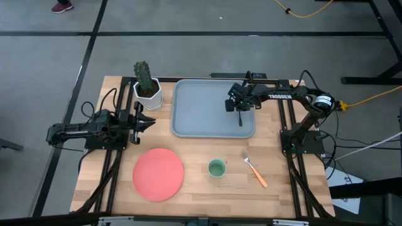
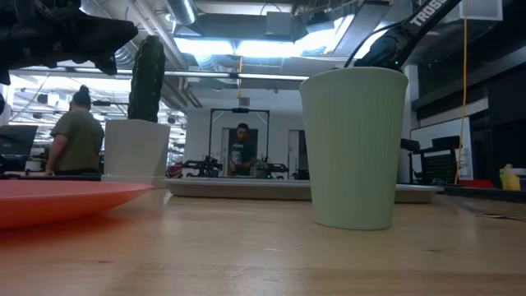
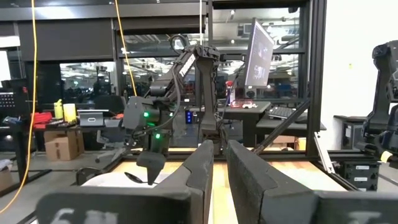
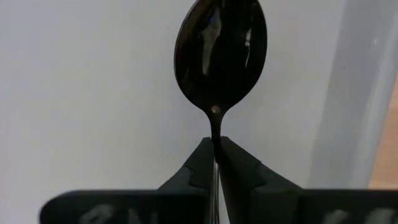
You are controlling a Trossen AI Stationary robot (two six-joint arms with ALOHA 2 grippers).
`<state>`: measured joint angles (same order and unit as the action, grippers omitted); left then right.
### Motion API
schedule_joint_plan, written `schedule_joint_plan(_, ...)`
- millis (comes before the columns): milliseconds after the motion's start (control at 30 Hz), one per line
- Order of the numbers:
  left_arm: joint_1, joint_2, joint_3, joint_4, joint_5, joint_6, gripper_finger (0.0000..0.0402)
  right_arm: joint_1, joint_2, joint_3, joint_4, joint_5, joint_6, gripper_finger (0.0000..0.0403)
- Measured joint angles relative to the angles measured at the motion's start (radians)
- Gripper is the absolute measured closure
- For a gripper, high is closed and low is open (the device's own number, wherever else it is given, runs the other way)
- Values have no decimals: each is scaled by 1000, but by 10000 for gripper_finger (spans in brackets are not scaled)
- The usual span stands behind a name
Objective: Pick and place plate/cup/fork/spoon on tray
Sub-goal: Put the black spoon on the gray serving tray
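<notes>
One slim black spoon (image 4: 220, 59) pinched in the right gripper (image 1: 239, 110), hanging over the pale grey-blue rectangular tray (image 1: 188, 119).

Right jaws are clamped tight on the spoon's handle, bowl pointing away over the tray's right half. Left gripper (image 1: 148, 122) sits parked at the left, jaws slightly open, just near of the white hexagonal cactus pot (image 1: 148, 94). On the near side of the wooden counter (image 1: 201, 188): flat coral-red round plate (image 1: 157, 174), small light-green cup (image 1: 217, 168), orange-handled metal fork (image 1: 254, 169).
</notes>
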<state>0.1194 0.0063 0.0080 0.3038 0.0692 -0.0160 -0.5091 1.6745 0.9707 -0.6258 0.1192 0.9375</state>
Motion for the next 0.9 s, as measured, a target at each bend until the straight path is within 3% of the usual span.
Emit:
schedule_joint_plan(767,0,0,0,0,-1,1,360,0,0,1,-8,5,-6,380)
schedule_joint_plan(900,0,0,0,0,-1,1,360,-1,0,1,-36,31,-4,362)
